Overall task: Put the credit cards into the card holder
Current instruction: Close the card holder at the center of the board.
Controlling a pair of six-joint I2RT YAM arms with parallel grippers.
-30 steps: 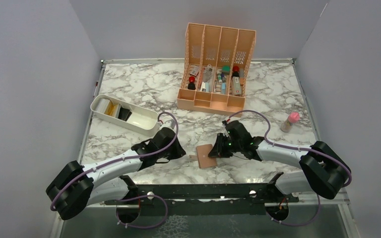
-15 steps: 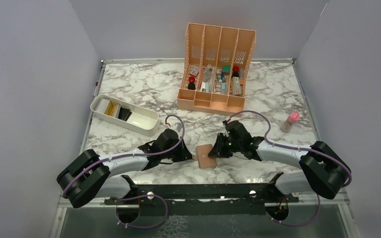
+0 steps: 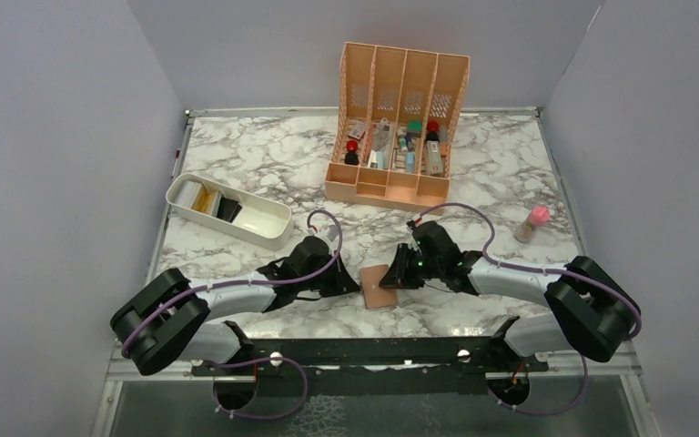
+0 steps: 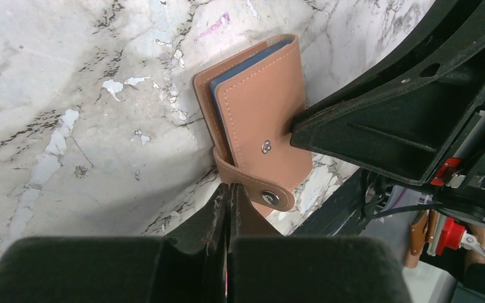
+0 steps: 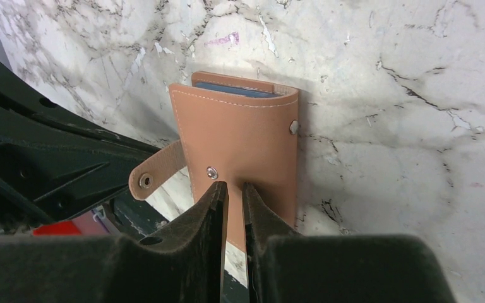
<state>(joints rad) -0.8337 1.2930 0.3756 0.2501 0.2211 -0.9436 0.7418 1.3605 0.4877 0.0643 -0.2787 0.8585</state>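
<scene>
The brown card holder [image 3: 380, 289] lies folded on the marble near the front edge, a blue lining showing at its far edge [image 5: 240, 89]. Its snap tab [image 4: 252, 187] hangs loose on the left side. My left gripper [image 4: 229, 186] is shut, its tips touching the tab's base; I cannot tell whether leather is pinched. My right gripper [image 5: 233, 185] stands over the holder's cover [image 5: 246, 132] with a narrow gap between its fingers and nothing in it. Flat gold and black pieces, probably the credit cards [image 3: 209, 202], stand in the white tray.
The white oblong tray [image 3: 237, 232] sits at the left. A tall peach organizer [image 3: 391, 182] with small bottles stands at the back centre. A pink-capped bottle [image 3: 534, 223] is at the right. A black rail [image 3: 373, 350] runs along the near edge.
My left arm has swung right to the holder's tab, and its jaws have stayed shut. The right gripper and the holder have stayed put.
</scene>
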